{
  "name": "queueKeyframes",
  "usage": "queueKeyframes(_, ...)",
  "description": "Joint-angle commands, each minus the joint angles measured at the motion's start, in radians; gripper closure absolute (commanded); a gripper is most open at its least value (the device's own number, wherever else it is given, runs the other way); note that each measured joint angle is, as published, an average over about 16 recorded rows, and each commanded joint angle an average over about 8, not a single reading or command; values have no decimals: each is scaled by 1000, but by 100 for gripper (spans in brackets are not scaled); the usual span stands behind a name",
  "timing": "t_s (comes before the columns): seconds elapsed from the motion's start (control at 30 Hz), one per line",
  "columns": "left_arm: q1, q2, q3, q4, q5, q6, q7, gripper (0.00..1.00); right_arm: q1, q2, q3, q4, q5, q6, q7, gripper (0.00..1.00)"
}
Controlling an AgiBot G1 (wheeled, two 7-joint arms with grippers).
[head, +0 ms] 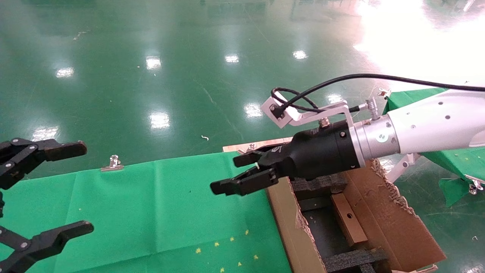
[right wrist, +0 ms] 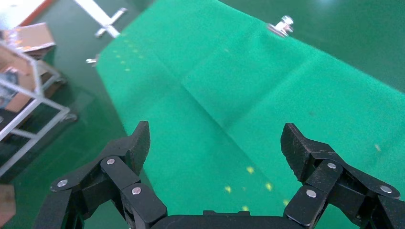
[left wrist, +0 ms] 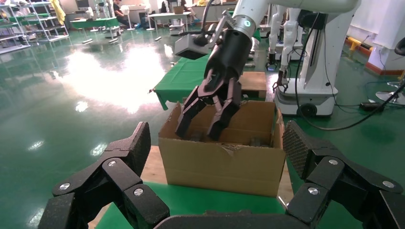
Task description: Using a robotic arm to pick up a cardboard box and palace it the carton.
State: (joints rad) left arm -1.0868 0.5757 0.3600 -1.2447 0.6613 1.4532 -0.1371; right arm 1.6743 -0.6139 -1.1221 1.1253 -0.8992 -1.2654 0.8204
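The cardboard box (head: 348, 218), small, flat and brown with a round hole, lies inside the carton (head: 398, 220) between black foam inserts (head: 354, 259). The robotic arm, my right one, reaches leftward over the carton's near-left corner. Its gripper (head: 229, 174) is open and empty above the green cloth (right wrist: 248, 95). In the left wrist view that gripper (left wrist: 199, 131) hangs over the carton (left wrist: 219, 164), fingers spread. In its own view the right gripper (right wrist: 216, 138) holds nothing. My left gripper (head: 85, 187) stays at the far left, open and empty, facing the carton between its fingertips (left wrist: 217, 143).
A green cloth (head: 151, 212) covers the table left of the carton. A metal clip (head: 112, 163) holds its far edge. Another green-covered table (head: 454, 159) stands at the right, and shiny green floor lies beyond.
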Motion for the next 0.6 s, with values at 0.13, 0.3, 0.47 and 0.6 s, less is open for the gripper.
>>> queueKeyframes(0.13, 0, 0, 0, 0, 0, 0, 0, 0, -89, 0, 125, 24, 25, -34, -94, 0)
queueKeyframes(0.3, 0, 0, 0, 0, 0, 0, 0, 0, -177, 1, 248, 47, 50, -68, -187, 0)
queueKeyframes(0.47, 0, 0, 0, 0, 0, 0, 0, 0, -266, 1, 373, 70, 75, -102, -280, 0)
queueKeyframes(0.6, 0, 0, 0, 0, 0, 0, 0, 0, -336, 2, 472, 89, 94, -129, -355, 0)
